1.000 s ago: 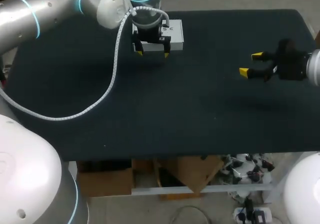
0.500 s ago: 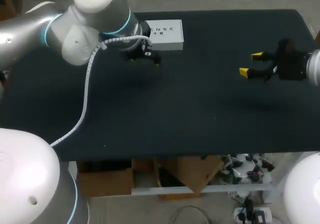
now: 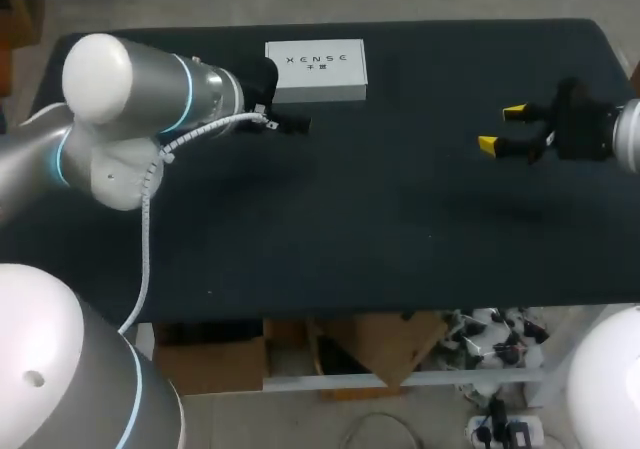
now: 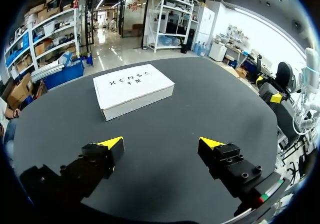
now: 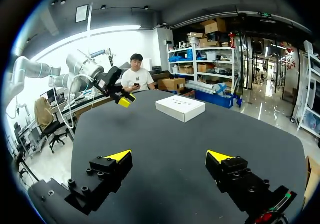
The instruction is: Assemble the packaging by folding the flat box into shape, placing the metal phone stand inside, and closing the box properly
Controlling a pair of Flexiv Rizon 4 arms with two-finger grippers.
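A white box (image 3: 316,70) lies closed and flat at the table's far edge, also seen in the left wrist view (image 4: 133,89) and the right wrist view (image 5: 180,107). My left gripper (image 4: 161,144) is open and empty, a short way in front of the box. In the head view the left gripper (image 3: 288,124) is mostly hidden under its arm. My right gripper (image 3: 503,129) hovers open and empty over the table's right side, far from the box; its own view shows the right gripper (image 5: 170,156) wide apart. No metal phone stand is visible.
The black table (image 3: 380,219) carries nothing else that I can see. My left arm (image 3: 150,94) lies across the far left of the table. In the right wrist view my left gripper (image 5: 119,93) shows beside the box.
My left gripper has drawn back from above the box, moving left and toward the near side, and its arm has swung down across the table's left. The box and right arm stay put.
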